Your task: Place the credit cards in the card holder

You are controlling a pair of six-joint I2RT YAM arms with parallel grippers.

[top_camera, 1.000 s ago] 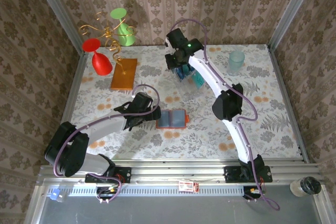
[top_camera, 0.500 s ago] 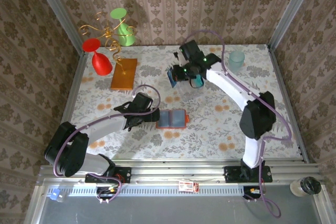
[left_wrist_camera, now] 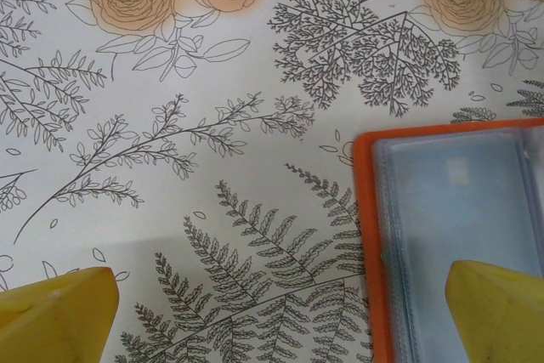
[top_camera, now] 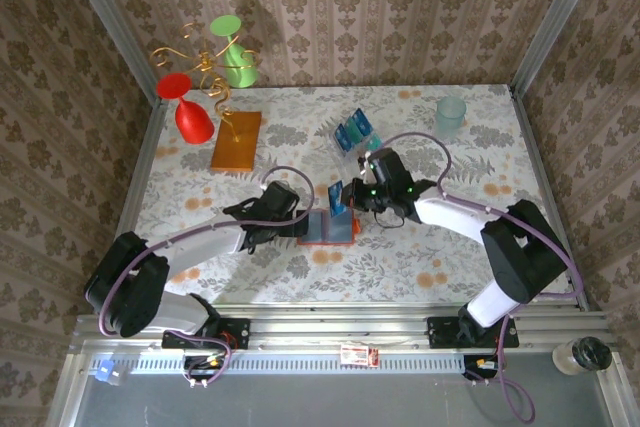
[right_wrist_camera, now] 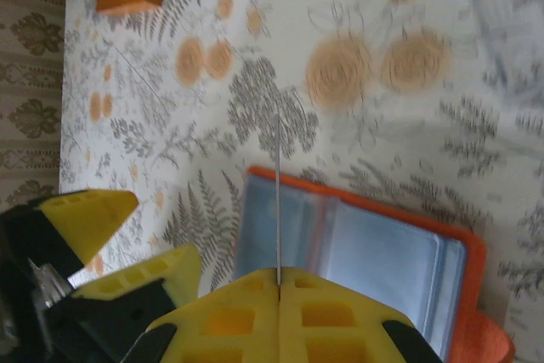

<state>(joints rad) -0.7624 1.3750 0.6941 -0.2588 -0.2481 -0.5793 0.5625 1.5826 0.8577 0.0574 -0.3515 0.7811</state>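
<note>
Card holder (top_camera: 328,228): orange, lying open and flat on the floral surface (top_camera: 450,247) with its grey-blue pockets facing up. Its left border sits between the tips of the left fingers (top_camera: 298,224), and its far edge lies just under the right fingers (right_wrist_camera: 285,286).

Red goblet (top_camera: 188,112), green goblet (top_camera: 233,55), gold wire stand (top_camera: 205,67): grouped well beyond the left fingers and to their left.

Orange-brown slab (top_camera: 236,140): flat on the surface, beyond the left fingers and well apart from them.

Left fingers: spread wide and holding nothing. In the wrist view one yellow tip is over bare surface and the other over a pocket.

Credit card (top_camera: 336,197): dark blue, standing on edge, pinched by the right fingers. It is seen edge-on as a thin line from that wrist. Whether it touches the holder cannot be told.

Right fingers: pressed together on the card.

Clear rack (top_camera: 355,134): holds blue and teal cards, beyond the right fingers and apart from them.

Pale cup (top_camera: 451,117): upright, beyond the right fingers to their right, well apart.
</note>
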